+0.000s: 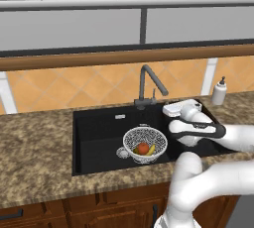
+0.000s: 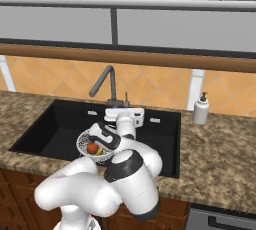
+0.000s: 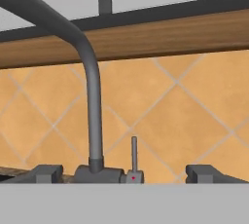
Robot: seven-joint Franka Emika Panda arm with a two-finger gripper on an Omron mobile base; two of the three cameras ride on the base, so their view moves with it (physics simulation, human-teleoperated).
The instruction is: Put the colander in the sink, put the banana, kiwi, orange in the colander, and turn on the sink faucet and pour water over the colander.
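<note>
The colander [image 1: 145,143] [image 2: 93,146] sits in the large basin of the black sink [image 1: 96,133] [image 2: 52,130]. Inside it lie the orange [image 1: 143,147] [image 2: 92,147], the banana [image 1: 151,149] [image 2: 100,151] and a dark olive bit that looks like the kiwi [image 1: 136,150]. The faucet [image 1: 147,84] [image 2: 107,81] [image 3: 92,121] rises behind the basin, its spout angled over the colander. My gripper [image 3: 126,174] [image 1: 175,107] [image 2: 123,111] hovers just in front of the faucet base, open, with the thin side lever [image 3: 134,153] upright between the fingertips [image 3: 46,173]. Water is out of view.
A white soap-dispenser bottle [image 1: 219,92] [image 2: 201,109] stands on the speckled granite counter [image 1: 34,142] right of the sink. Orange tiled backsplash [image 3: 194,121] and a wooden ledge [image 3: 170,38] close off the back.
</note>
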